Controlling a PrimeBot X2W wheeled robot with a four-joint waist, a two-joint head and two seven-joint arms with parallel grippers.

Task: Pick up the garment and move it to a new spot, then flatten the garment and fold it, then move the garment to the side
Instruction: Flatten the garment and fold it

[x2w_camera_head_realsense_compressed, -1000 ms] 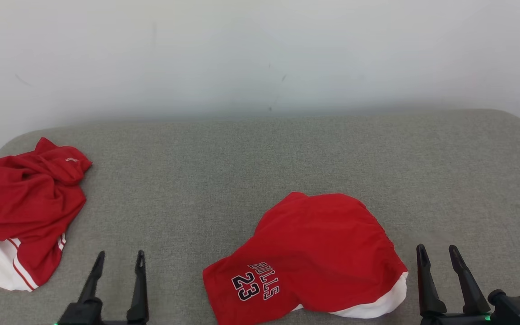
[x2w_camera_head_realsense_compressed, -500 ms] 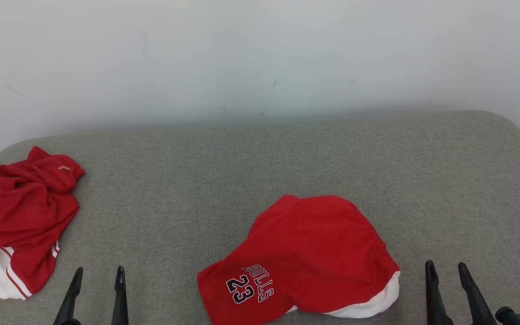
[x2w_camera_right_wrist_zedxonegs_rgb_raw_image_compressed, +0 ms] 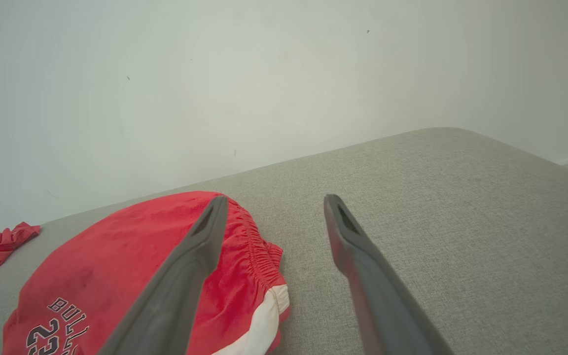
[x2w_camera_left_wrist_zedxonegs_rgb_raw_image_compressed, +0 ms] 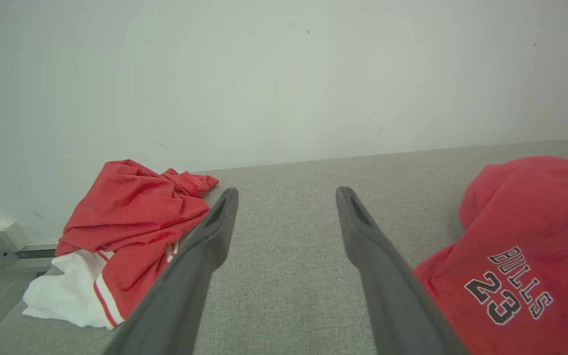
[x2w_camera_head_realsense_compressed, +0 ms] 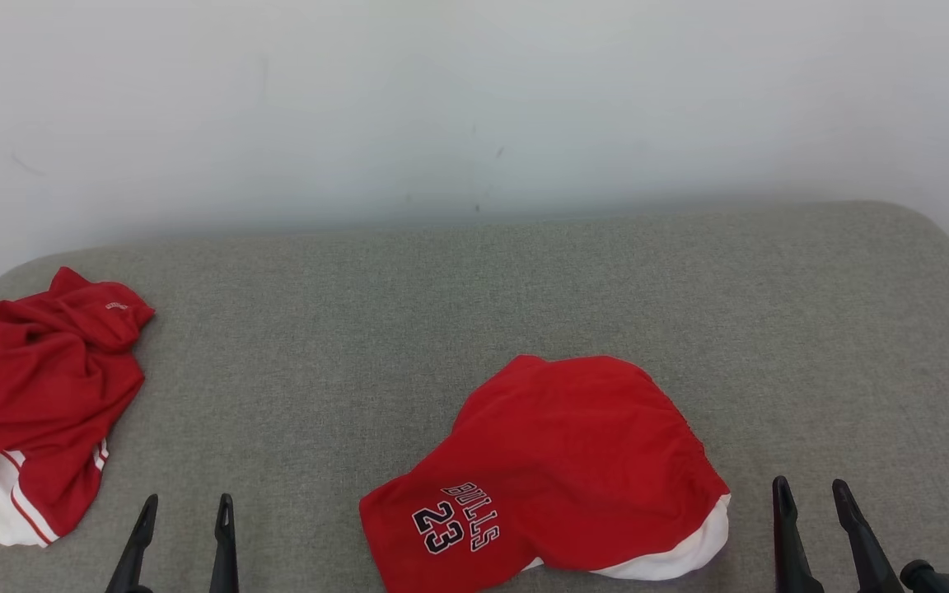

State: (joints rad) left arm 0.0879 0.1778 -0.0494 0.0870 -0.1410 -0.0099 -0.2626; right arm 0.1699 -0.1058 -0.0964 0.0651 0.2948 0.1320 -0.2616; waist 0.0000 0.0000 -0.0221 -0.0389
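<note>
Both claws are sitting lower in your head view than a second ago, drawn back toward you; the camera too is showing a slight shift
1) left claw: jaws standing wide, gripping nothing
2) right claw: likewise gaping, empty
3) red shorts: lying humped on the grey table, between the claws, near the right one, untouched
4) crumpled red garment: lying far left, beyond the left claw
You are probably holding both claws clear to size up a flattening grasp
</note>
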